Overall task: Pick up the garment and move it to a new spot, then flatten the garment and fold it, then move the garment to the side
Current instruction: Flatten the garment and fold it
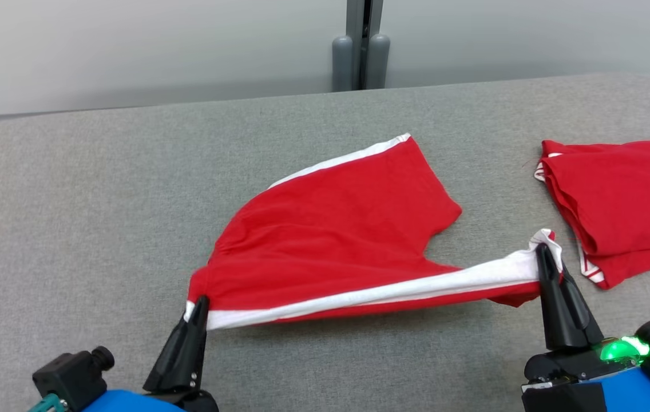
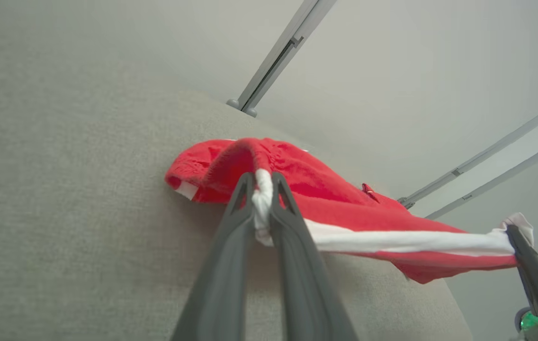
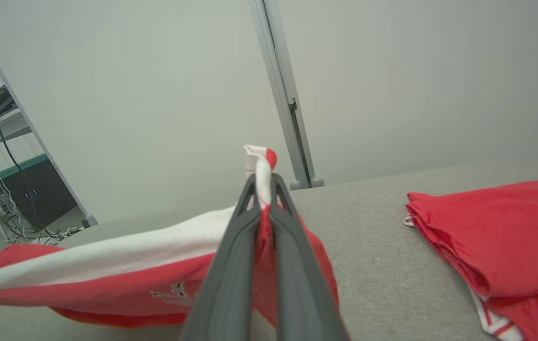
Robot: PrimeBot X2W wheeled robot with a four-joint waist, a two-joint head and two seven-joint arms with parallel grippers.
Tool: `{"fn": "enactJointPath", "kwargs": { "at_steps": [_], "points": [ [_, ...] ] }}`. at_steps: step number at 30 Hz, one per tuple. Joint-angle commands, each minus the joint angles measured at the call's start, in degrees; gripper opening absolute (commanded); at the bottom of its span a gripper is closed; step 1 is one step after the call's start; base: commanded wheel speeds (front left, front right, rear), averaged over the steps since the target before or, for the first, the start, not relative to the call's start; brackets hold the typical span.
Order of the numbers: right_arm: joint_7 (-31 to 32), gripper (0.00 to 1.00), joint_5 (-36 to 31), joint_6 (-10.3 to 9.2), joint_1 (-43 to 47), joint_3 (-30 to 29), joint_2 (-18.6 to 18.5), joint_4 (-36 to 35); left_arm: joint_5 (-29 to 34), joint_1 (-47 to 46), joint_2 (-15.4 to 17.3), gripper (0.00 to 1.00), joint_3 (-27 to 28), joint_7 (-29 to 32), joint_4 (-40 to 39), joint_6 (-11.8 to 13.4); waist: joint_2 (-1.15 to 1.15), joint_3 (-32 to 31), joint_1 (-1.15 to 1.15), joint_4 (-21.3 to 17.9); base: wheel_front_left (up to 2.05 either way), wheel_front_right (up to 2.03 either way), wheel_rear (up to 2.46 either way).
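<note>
On the grey desk (image 1: 102, 189) I count two red pieces: the garment (image 1: 336, 229) in the middle, and a folded garment (image 1: 628, 200) lying flat, close by to its right. I have two tools on the job. My left tool (image 1: 201, 306) is closed tight on the garment's near left corner, with the end of the white band (image 1: 393, 292) bunched between the fingers. My right tool (image 1: 543, 252) is pinched shut on the near right corner, and a tuft of white cloth sticks out past its tips. Between the two tools the band runs taut, lifted off the desk. The far part of the garment rests on the surface, with a second white strip (image 1: 348, 160) along its far edge.

The head view gives the whole spread. The left wrist view has my right tool at its far right, with a green light (image 2: 532, 321) at its base. The right wrist view adds a small white print (image 3: 174, 294) on the red cloth under the band, too small to read, and a rack (image 3: 22, 187) with cables off to the left beyond the desk.
</note>
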Motion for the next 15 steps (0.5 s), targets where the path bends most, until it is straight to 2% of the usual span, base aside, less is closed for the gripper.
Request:
{"fn": "enactJointPath", "kwargs": {
  "at_steps": [1,9,15],
  "points": [
    [0.23,0.00,0.48,-0.01,0.00,-0.39,-0.13,0.58,0.19,0.34,0.54,0.00,-0.01,0.38,0.45,0.41,0.00,0.48,0.01,0.43,0.00,0.00,0.00],
    [1.21,0.00,-1.29,-0.01,-7.15,-2.27,-0.14,7.90,-1.71,-4.79,-1.91,0.00,-1.39,4.06,7.44,0.39,0.00,3.00,0.01,2.84,0.00,0.00,0.00],
    [2.71,0.00,-3.62,-0.01,-18.97,-2.16,-0.15,17.18,-2.44,-15.09,-4.08,0.00,-2.01,9.03,14.76,-0.20,0.00,5.65,0.01,4.41,0.00,0.00,0.00]
  ]
}}
